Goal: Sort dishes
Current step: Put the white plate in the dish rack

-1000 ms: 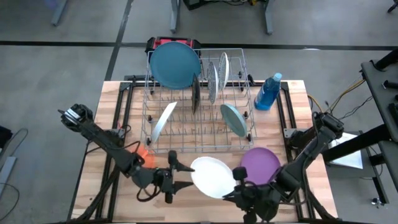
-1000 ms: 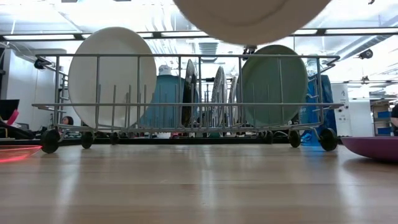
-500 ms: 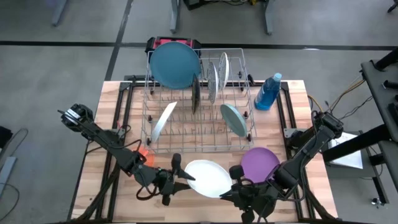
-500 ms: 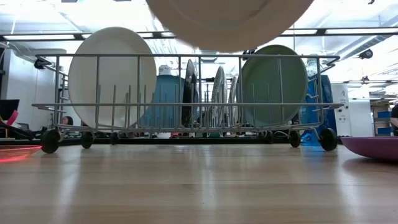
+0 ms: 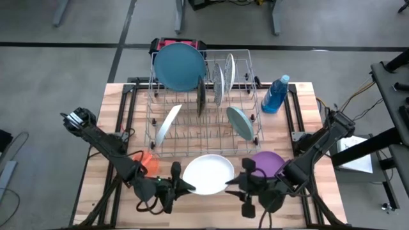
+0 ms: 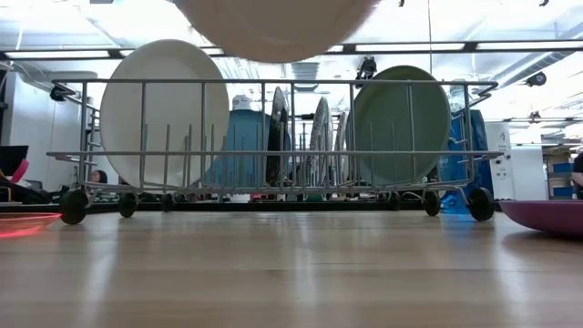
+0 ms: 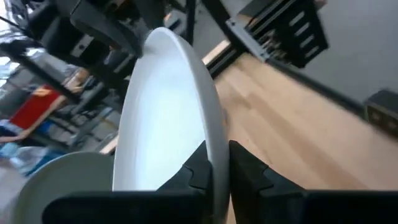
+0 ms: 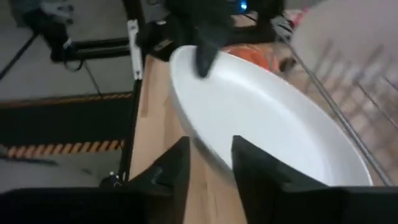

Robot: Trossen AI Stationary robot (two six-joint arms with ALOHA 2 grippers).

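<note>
From above, the white plate (image 5: 207,173) is being held over the table's near edge in front of the wire rack (image 5: 204,105), pinched by the left gripper (image 5: 181,186), its underside hidden. In the low view only the plate's bottom is showing, cut off at the top. In the wrist views, the left fingers (image 7: 198,168) are being pressed on the rim, while the right gripper (image 8: 210,163) is being held narrowly parted around the opposite rim.
</note>
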